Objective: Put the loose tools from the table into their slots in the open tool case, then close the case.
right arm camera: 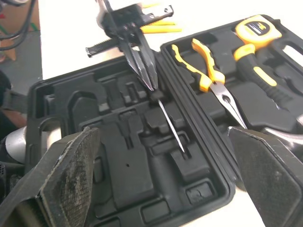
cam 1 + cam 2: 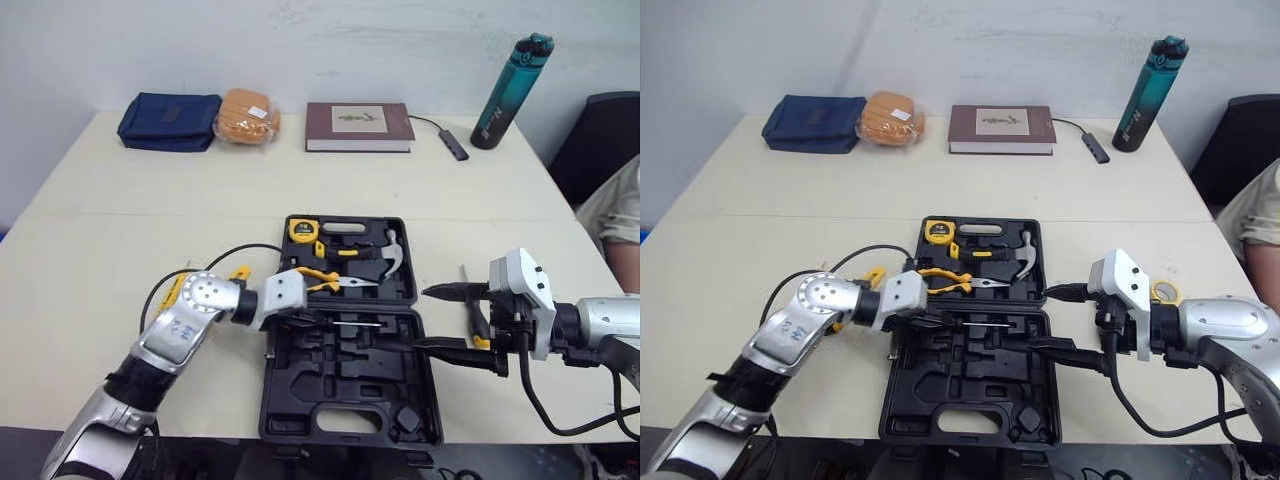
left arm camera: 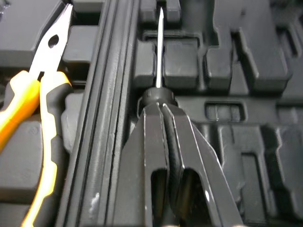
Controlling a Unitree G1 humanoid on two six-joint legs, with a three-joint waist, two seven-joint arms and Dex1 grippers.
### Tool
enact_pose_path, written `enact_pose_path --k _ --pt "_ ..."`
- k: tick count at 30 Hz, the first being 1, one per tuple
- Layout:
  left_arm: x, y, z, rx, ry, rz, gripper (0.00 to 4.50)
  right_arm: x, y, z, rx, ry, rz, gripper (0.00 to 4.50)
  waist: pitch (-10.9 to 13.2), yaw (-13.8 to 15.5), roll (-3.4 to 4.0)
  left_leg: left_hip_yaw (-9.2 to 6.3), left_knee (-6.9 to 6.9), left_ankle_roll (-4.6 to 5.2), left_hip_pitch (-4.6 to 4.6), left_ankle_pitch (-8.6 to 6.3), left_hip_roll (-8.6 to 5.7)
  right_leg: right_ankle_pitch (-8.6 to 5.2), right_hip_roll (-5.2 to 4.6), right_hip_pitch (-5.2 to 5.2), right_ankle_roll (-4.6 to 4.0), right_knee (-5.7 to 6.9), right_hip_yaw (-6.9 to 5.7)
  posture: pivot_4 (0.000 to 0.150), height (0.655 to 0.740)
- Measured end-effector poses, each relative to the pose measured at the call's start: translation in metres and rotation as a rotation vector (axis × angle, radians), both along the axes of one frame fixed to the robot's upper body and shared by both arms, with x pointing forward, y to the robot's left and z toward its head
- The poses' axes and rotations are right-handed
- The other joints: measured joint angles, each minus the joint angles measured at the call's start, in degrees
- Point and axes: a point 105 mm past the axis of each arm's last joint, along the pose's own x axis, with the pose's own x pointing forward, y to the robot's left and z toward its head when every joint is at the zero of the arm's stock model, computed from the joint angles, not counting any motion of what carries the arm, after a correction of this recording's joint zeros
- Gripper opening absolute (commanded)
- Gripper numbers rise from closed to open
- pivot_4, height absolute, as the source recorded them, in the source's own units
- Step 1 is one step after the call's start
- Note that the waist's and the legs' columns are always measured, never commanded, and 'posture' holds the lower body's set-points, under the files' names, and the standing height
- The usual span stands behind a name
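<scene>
Seating of screwdriver judged under way. Left pincer shut at its round black handle, entering tool case from 9 o'clock. Thin bright steel shaft lies toward 3 o'clock in narrow groove of near tray, just beside hinge ridge. Right pincer spread wide and empty at case's 3 o'clock edge, likely standing by. Loose dark tool, yellow end, on tabletop there. Pliers, yellow grips, bedded in far tray. Case of matte black moulded plastic, open.

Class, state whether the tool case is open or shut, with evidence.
Open: the tool case lies flat, both moulded halves exposed, pliers in the far half.
</scene>
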Motion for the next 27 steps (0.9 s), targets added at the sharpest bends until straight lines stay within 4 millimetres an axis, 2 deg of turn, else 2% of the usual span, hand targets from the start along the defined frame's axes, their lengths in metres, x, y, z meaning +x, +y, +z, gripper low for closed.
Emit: enact_pose_path --k 3,4,6,7,9,10,11,15,19,21,27 --pt "0.001 0.017 0.007 -0.072 0.04 0.098 1.11 0.003 -0.009 0.0 -0.002 -0.016 -0.054 4.5 0.2 -0.2 0.01 -0.07 0.07 -0.26 -0.63 0.17 -0.01 0.02 0.02 -0.57 0.03 0.06 -0.11 0.15 0.74" --pt "0.001 0.024 0.012 -0.111 0.054 0.142 1.61 0.004 -0.013 0.001 -0.003 -0.022 -0.072 4.5 0.3 -0.2 -0.01 -0.09 0.16 -0.38 -0.87 0.31 -0.01 0.03 0.03 -0.76 0.06 0.12 -0.14 0.15 0.74" --pt "-0.002 0.038 0.033 -0.237 0.079 0.224 2.26 0.003 -0.023 0.002 -0.002 -0.027 -0.12 4.5 0.6 -0.1 -0.19 -0.15 0.19 -0.36 -0.94 0.31 -0.01 0.03 0.04 -0.74 0.07 0.08 -0.2 0.15 0.74" --pt "-0.007 0.049 0.053 -0.359 0.097 0.291 2.9 0.003 -0.035 0.004 -0.002 -0.03 -0.171 4.5 0.7 -0.1 -0.29 -0.17 0.19 -0.34 -1.0 0.3 -0.01 0.05 0.04 -0.71 0.11 0.04 -0.23 0.15 0.74" --pt "-0.012 0.066 0.07 -0.44 0.086 0.371 3.66 0.005 -0.053 0.004 -0.009 -0.033 -0.251 4.5 0.8 -0.1 -0.36 -0.2 0.24 -0.28 -0.97 0.26 -0.06 0.07 0.03 -0.61 0.15 -0.04 -0.24 0.15 0.74" --pt "-0.016 0.077 0.073 -0.461 0.081 0.435 4.16 0.006 -0.064 0.006 -0.009 -0.036 -0.295 4.5 0.8 -0.1 -0.35 -0.2 0.24 -0.27 -0.95 0.26 -0.1 0.09 0.02 -0.58 0.19 -0.06 -0.23 0.15 0.74" --pt "-0.019 0.086 0.071 -0.461 0.088 0.477 4.41 0.005 -0.07 0.006 -0.014 -0.037 -0.323 4.5 0.8 -0.1 -0.35 -0.19 0.24 -0.26 -0.94 0.25 -0.1 0.09 0.02 -0.57 0.19 -0.06 -0.22 0.15 0.74" --pt "-0.037 0.157 0.046 -0.358 0.111 0.767 4.41 -0.002 -0.119 0.002 -0.053 -0.022 -0.509 4.5 1.0 -0.2 -0.47 -0.2 0.17 -0.03 -0.83 0.12 -0.1 0.07 0.05 -0.57 0.15 -0.02 -0.22 0.15 0.74" --pt "-0.054 0.225 0.047 -0.28 0.055 0.98 4.41 -0.012 -0.164 -0.001 -0.088 -0.021 -0.656 4.5 1.2 -0.1 -0.43 -0.22 0.1 -0.08 -0.77 0.07 -0.09 0.12 -0.03 -0.59 -0.03 -0.05 -0.2 0.15 0.74" --pt "-0.064 0.255 0.049 -0.256 0.027 1.073 4.41 -0.018 -0.184 -0.001 -0.097 -0.024 -0.72 4.5 1.2 -0.1 -0.36 -0.21 -0.02 -0.36 -0.77 -0.09 -0.12 -0.12 -0.1 -0.64 -0.51 -0.11 -0.19 0.15 0.74" --pt "-0.08 0.3 0.045 -0.197 0.014 1.196 4.41 -0.034 -0.229 -0.008 -0.159 -0.017 -0.847 4.5 1.2 -0.2 -0.28 -0.19 -0.67 -0.23 -0.75 0.15 -0.28 0.01 -0.23 -0.87 -0.25 -0.19 -0.2 0.15 0.74"
